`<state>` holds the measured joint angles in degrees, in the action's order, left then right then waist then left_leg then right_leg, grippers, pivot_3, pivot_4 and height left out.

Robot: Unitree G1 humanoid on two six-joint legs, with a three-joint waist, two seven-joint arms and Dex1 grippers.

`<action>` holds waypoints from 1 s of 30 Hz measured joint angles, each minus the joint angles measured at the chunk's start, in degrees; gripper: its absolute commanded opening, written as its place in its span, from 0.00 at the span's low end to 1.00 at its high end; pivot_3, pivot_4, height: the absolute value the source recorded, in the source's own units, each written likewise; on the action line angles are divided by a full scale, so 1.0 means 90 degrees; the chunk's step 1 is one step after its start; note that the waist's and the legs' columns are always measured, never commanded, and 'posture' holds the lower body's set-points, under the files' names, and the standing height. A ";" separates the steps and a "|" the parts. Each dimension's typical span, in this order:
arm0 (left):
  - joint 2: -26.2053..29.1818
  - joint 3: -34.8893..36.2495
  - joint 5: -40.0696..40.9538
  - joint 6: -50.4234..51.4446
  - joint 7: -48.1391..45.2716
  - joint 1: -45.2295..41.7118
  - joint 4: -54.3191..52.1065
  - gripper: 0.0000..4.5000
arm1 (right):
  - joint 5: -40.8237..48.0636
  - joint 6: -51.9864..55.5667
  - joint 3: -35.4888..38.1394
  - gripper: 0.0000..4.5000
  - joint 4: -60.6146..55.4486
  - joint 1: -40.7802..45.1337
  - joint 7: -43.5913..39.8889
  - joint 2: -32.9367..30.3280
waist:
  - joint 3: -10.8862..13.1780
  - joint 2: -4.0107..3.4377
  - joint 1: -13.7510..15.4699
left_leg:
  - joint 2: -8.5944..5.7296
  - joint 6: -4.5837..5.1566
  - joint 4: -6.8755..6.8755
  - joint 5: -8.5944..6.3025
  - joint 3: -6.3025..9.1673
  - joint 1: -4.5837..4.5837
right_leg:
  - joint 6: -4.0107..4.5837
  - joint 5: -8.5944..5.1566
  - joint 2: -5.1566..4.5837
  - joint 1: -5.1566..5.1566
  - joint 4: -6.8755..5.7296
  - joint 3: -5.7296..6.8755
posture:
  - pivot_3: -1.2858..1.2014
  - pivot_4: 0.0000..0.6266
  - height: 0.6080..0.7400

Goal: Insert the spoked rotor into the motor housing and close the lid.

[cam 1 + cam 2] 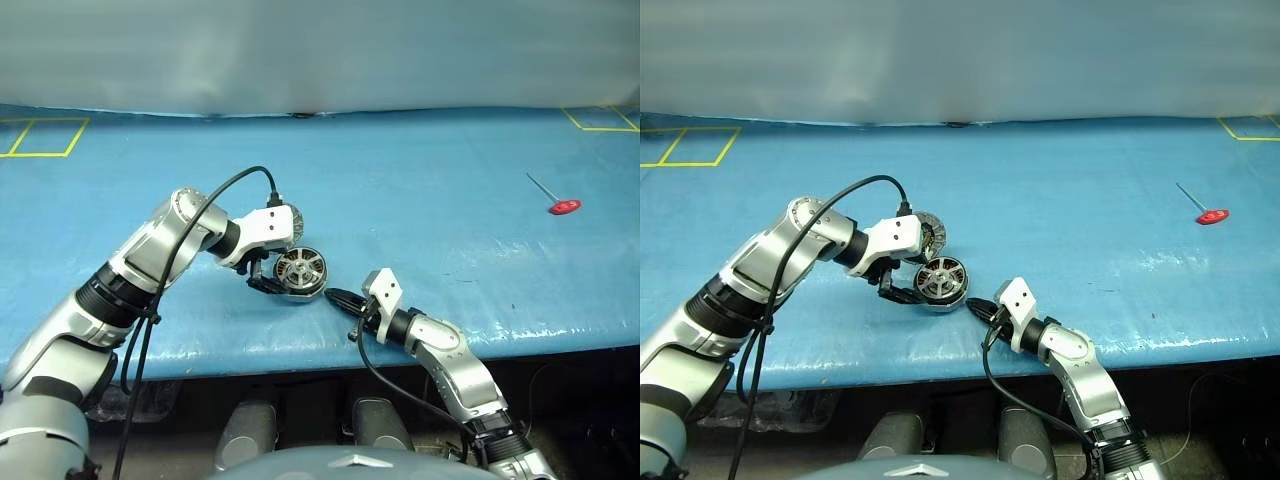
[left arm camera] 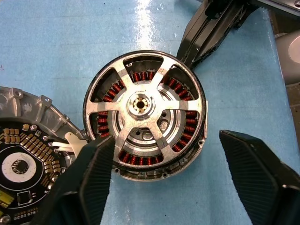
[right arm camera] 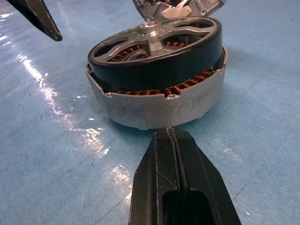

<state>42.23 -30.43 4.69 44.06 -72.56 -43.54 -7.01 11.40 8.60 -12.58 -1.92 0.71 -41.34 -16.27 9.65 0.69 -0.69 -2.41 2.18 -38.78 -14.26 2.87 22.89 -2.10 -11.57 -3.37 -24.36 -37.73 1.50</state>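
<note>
1. Sitting on top of the housing (image 2: 161, 174), the rotor (image 2: 145, 105) shows its dark rim and silver spokes, with copper coils visible through the gaps; the pair lies a little left of centre in the lower half of the left eye view, on the blue surface (image 1: 420, 200).
2. From the right wrist view, the rotor (image 3: 154, 51) stands proud of the housing wall (image 3: 154, 105), with a band of coils showing between rim and shell, so it is not fully sunk in.
3. Lying just beside the housing, the lid (image 2: 28, 154) has its dark inner face with circuit parts turned up; in the left eye view it sits just above and left of the housing, partly behind the left wrist.
4. Straddling the rotor, the left gripper (image 2: 187, 183) is released, its two fingers (image 2: 93, 183) spread wide, one near the lid side and the other on the far side, neither clamping the rotor.
5. Pointing at the housing wall from the lower right, the right gripper (image 3: 176, 140) is clenched with nothing between its fingers; its tip is very near the shell, and I cannot tell whether it touches.
6. Lying well apart at the right of the left eye view is a red-handled tool (image 1: 560, 203).
</note>
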 measured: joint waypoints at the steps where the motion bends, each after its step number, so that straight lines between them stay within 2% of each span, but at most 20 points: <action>1: -0.0002 0.0000 0.0000 0.0000 0.0003 0.0000 0.0001 0.99 | 0.0000 0.0000 0.0000 0.00 0.0000 0.0000 0.0001 -0.0002 | 0.0000 0.0000 -0.0001 | 0.0000 0.0000 0.0000 0.0000 0.0000 0.0000 | 0.0000 0.0000 0.0000 0.0000 0.0000 0.0000 | 0.52 0.24 1.00; 8: -0.0068 0.0039 0.0077 0.0005 -0.0001 -0.0034 0.0025 0.99 | 0.0001 0.0001 -0.0001 0.00 0.0000 -0.0014 0.0002 -0.0006 | 0.0000 0.0000 0.0001 | 0.0000 0.0000 0.0000 0.0000 0.0000 0.0000 | 0.0000 0.0000 0.0000 0.0000 0.0000 0.0000 | 0.52 0.24 1.00; 16: -0.0388 0.0810 0.0670 0.0045 0.0091 -0.0127 0.0025 0.99 | 0.0002 0.0001 0.0007 0.00 0.0000 0.0013 0.0000 -0.0016 | 0.0000 0.0000 -0.0003 | 0.0001 0.0000 0.0000 0.0000 0.0000 0.0000 | -0.0002 0.0001 -0.0001 0.0000 0.0000 0.0001 | 0.52 0.24 1.00; 19: -0.0461 0.1080 0.0880 0.0044 0.0226 -0.0068 0.0013 0.88 | 0.0002 0.0001 0.0017 0.00 0.0000 0.0066 -0.0002 -0.0036 | 0.0000 0.0000 -0.0010 | 0.0000 0.0000 0.0000 0.0000 0.0000 -0.0001 | -0.0003 0.0002 -0.0001 0.0000 -0.0001 -0.0001 | 0.52 0.24 1.00; 30: -0.0419 0.1402 0.1357 0.0053 0.0568 0.0500 -0.0339 0.07 | 0.0029 0.0035 0.0192 0.00 -0.0076 0.0079 -0.0060 -0.0451 | 0.0001 0.0001 0.0003 | 0.0000 -0.0001 0.0000 0.0000 0.0000 -0.0001 | -0.0002 0.0002 -0.0005 0.0000 0.0000 -0.0014 | 0.52 0.24 1.00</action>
<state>38.45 -17.80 16.90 44.53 -67.44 -39.05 -10.06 11.66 8.92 -10.85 -2.61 1.43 -41.88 -20.32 9.65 0.70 -0.67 -2.41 2.17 -38.78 -14.26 2.87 22.89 -2.12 -11.56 -3.41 -24.36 -37.73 1.37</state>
